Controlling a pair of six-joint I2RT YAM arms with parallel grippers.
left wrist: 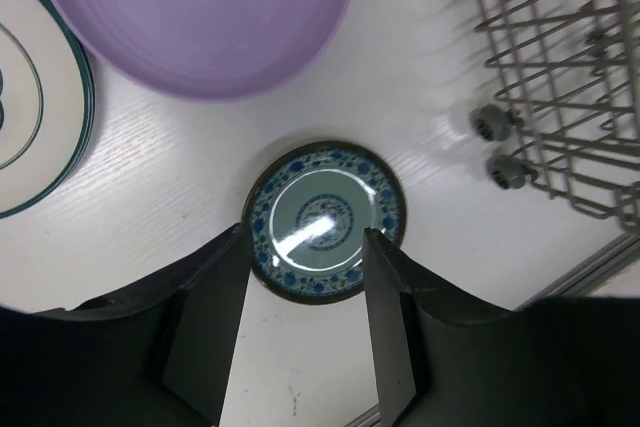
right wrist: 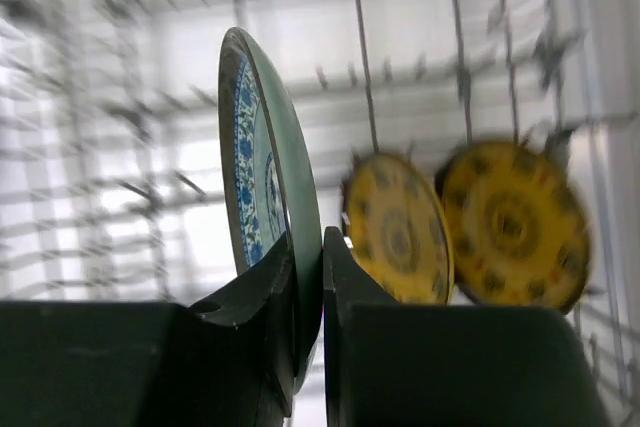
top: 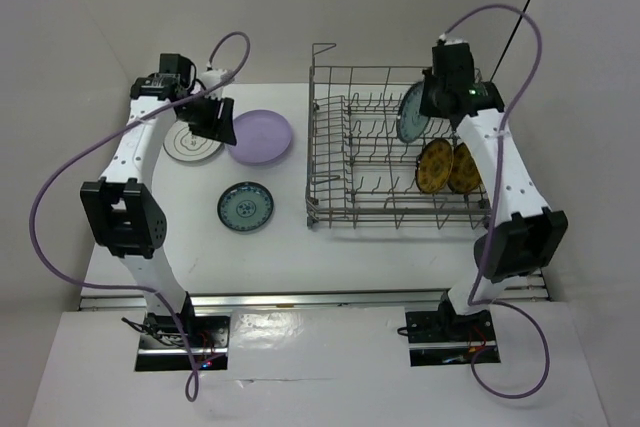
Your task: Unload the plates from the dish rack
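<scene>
The right hand [right wrist: 308, 247] is clenched on the upright teal plate [right wrist: 262, 157] within the dish rack [top: 330, 177] on the right side of the desk [top: 290, 247]; 2 mustard plates [top: 435, 165] stand beside it. The left hand [left wrist: 305, 242] is released and empty above the left side, where the flat teal plate [top: 245, 206], lavender plate [top: 262, 137] and white plate [top: 185, 144] lie unloaded. Apparently 3 plates are left to unload.

The right gripper [top: 424, 107] is holding a raised teal plate [top: 410, 115] on edge over the right half of the dish rack [top: 322, 137]. Just in front of it, two mustard plates [top: 435, 166] are standing in the rack. Left of the rack, a lavender plate [top: 262, 137], a white plate [top: 188, 142] and a flat teal plate [top: 245, 205] are lying, with the left gripper [top: 220, 125] hovering between the first two.
</scene>
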